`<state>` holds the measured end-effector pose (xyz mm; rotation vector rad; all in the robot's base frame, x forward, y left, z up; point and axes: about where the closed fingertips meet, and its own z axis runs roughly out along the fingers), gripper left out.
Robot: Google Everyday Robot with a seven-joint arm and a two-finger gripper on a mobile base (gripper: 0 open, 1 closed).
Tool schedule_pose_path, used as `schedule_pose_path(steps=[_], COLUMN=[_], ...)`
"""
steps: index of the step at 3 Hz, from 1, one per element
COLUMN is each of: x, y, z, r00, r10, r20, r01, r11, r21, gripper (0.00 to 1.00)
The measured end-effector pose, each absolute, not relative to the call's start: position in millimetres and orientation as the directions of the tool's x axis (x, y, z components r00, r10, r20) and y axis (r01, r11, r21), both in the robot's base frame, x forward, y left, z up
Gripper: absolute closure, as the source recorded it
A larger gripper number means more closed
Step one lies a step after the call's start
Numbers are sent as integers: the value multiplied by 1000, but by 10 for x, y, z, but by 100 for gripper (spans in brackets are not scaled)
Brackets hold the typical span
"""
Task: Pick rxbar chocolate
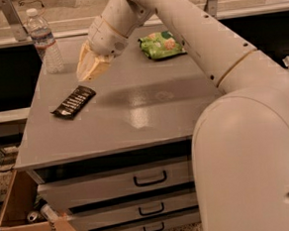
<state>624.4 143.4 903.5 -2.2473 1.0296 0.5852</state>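
The gripper [92,66] (spread or closed, I cannot tell) hovers over the table, with the rxbar chocolate [74,101] just below-left of it — best lowered squarely across the bar's narrow width.

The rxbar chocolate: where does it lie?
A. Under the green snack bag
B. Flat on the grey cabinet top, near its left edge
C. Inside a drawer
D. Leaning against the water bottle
B: the rxbar chocolate lies flat on the cabinet top near its left edge, apart from the water bottle and the green snack bag. The gripper hovers just beyond it and seems not to touch it.
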Motion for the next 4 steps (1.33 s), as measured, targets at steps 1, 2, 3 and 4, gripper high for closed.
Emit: schedule_pose_path(steps=[1,2,3,4], x=[6246,6295,6352,6380], y=[1573,1709,1804,1946], z=[8950,8828,8685,8537], r00=[625,645,647,644], r10=[-508,-502,-497,-485], r20=[-593,-577,-579,-592], r01=[-758,-730,-717,-705], r11=[-574,-629,-655,-676], r21=[-309,-269,-239,-213], gripper=[17,0,0,0])
